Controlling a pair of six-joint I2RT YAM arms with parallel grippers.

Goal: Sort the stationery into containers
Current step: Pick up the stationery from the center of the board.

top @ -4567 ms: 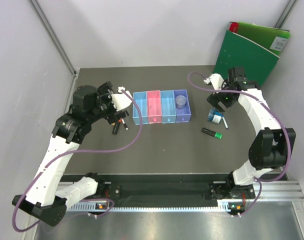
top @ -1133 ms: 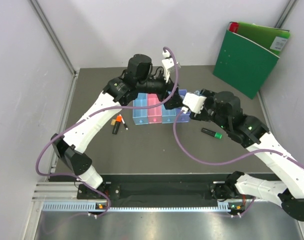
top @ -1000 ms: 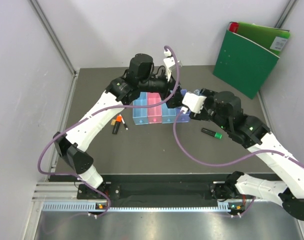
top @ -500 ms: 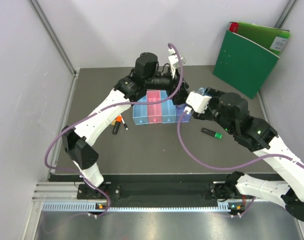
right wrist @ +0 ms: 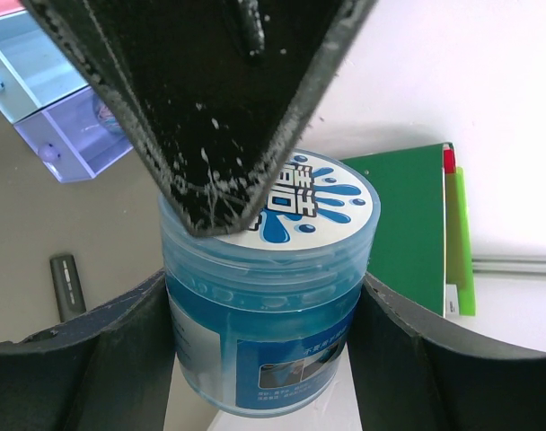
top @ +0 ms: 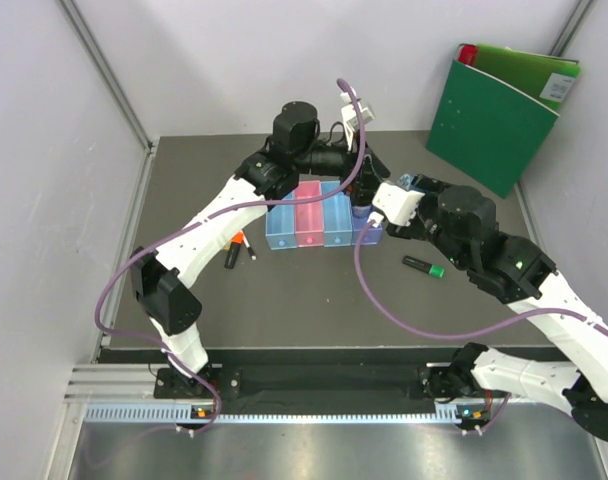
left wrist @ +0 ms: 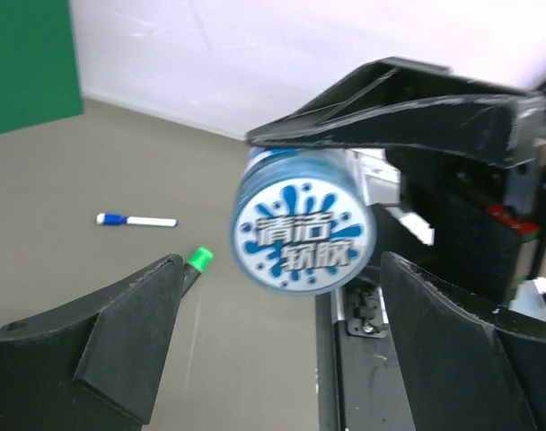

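My right gripper (right wrist: 264, 287) is shut on a round blue jar (right wrist: 273, 314) with a printed white lid, one finger on each side of it. It holds the jar (top: 408, 183) in the air just right of the containers (top: 319, 215), a joined row of light blue, pink, light blue and purple bins. My left gripper (left wrist: 280, 265) is open, its jaws spread wide and facing the jar's lid (left wrist: 302, 232). One of its fingers (right wrist: 210, 90) crosses in front of the lid. A green-capped marker (top: 424, 266) lies right of the bins. An orange-capped marker (top: 236, 240) lies to their left.
A big green binder (top: 504, 100) leans at the back right. A thin white pen with a blue cap (left wrist: 136, 220) lies on the table beyond the green cap (left wrist: 198, 259). A second black marker (top: 231, 256) lies beside the orange-capped one.
My left arm has swung right, over the bins, bringing its open gripper up to the jar. My right gripper has shifted slightly left and back, now holding the jar.
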